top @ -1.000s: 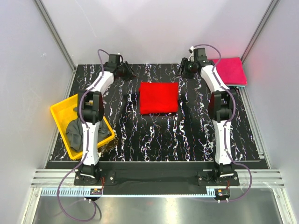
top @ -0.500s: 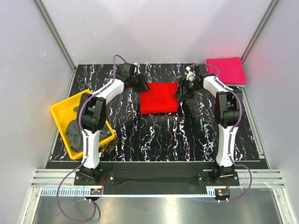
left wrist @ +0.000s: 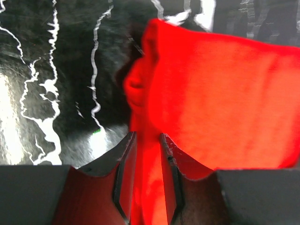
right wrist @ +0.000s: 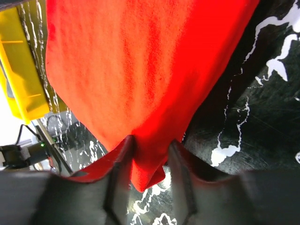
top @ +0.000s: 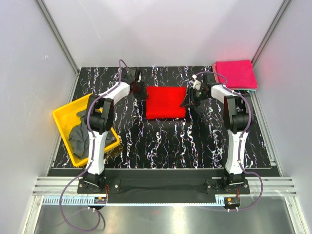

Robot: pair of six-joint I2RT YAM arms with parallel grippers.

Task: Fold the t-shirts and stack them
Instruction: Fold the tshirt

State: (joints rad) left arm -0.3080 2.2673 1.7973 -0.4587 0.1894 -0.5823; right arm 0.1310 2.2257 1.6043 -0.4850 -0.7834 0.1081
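the black, white-veined bench point(top: 161, 146) fills the middle of the top view. a red shirt point(top: 165, 101), folded into a flat, roughly square pad, lies at the centre of the frame, a little above the middle. a yellow tray point(top: 63, 117) sits tilted at the left edge of the bench, and a crumpled grey shirt point(top: 78, 136) lies inside it, partly hidden by the left arm. at the upper right corner of the bench lie pink shirts point(top: 235, 74), folded flat, well apart from the red shirt.

both arms reach in toward the red shirt. the left claw point(top: 141, 90) is at the shirt's upper left corner. in the left wrist view the left claw point(left wrist: 145, 137) has its fingers point(left wrist: 125, 159) drawn close with a strip of red cloth between them, not yet pinched, and the cloth bunches into a small fold just above. the right claw point(top: 187, 100) is at the shirt's right edge. in the right wrist view the right claw point(right wrist: 151, 140) is still closing around a corner of the red cloth, which spreads upward from the fingers point(right wrist: 123, 159) across most of the frame, with the tray at the left edge.
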